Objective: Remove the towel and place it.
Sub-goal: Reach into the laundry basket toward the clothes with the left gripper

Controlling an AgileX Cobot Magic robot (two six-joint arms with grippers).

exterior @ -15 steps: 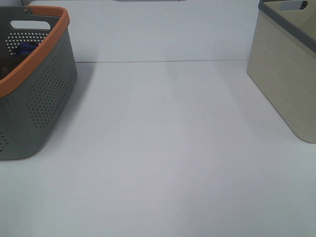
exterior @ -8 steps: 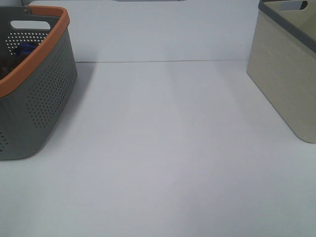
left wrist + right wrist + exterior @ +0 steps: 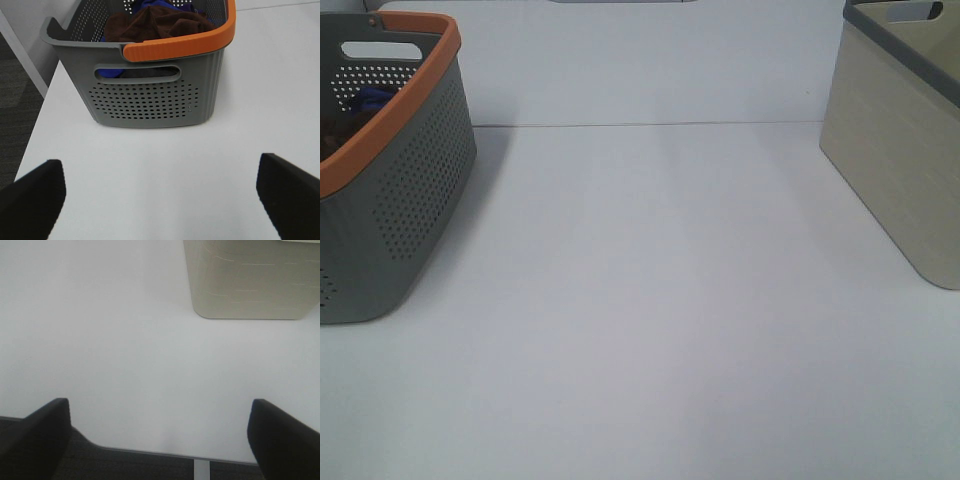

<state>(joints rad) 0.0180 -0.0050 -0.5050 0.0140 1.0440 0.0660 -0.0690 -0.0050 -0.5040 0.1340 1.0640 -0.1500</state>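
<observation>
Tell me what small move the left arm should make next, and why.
Probably raise the left gripper forward over the rim of the grey basket. Its fingers stand open and empty, short of the basket, and the reddish-brown towel lies inside, heaped over a blue cloth, not yet touched.

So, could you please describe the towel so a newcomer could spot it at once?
Find the grey basket with the orange rim on the white table. The towel is the dark reddish-brown cloth heaped inside it, unlike the blue cloth beside it.
</observation>
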